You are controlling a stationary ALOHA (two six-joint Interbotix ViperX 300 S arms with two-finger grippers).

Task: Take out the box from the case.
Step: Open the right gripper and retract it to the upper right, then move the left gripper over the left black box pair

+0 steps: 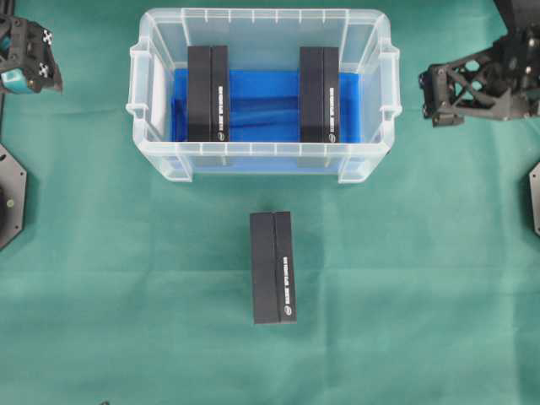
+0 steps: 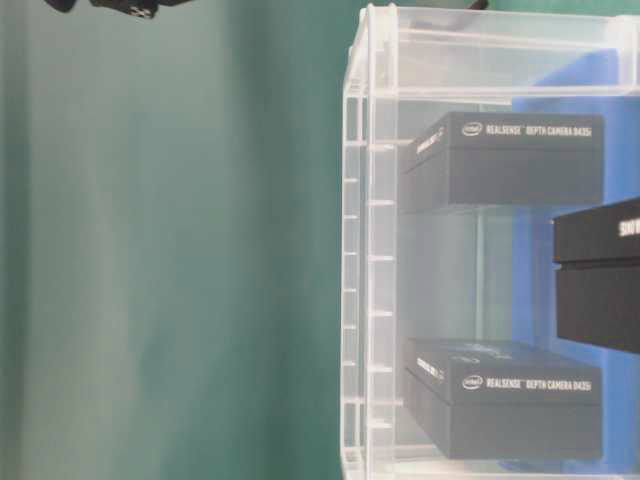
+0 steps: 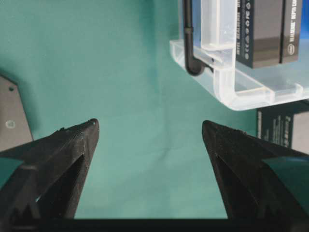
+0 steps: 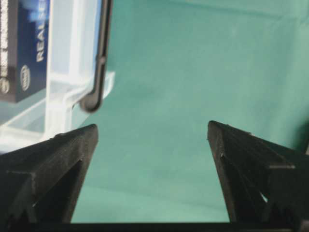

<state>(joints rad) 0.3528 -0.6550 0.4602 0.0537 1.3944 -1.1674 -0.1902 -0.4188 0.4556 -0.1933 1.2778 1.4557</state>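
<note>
Two boxes stand in the case; the right box, long axis front-to-back, lies just left of the right end effector. Both end effectors, left included, gape empty.

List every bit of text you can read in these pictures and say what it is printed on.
"intel REALSENSE DEPTH CAMERA D435i": side of the upper box in the case, table-level view.
"intel REALSENSE DEPTH CAMERA D435i": side of the lower box in the case, same view.
"REAL...", cut off: box behind the case wall, right wrist view.
White print on the box on the cloth: too small to read.
</note>
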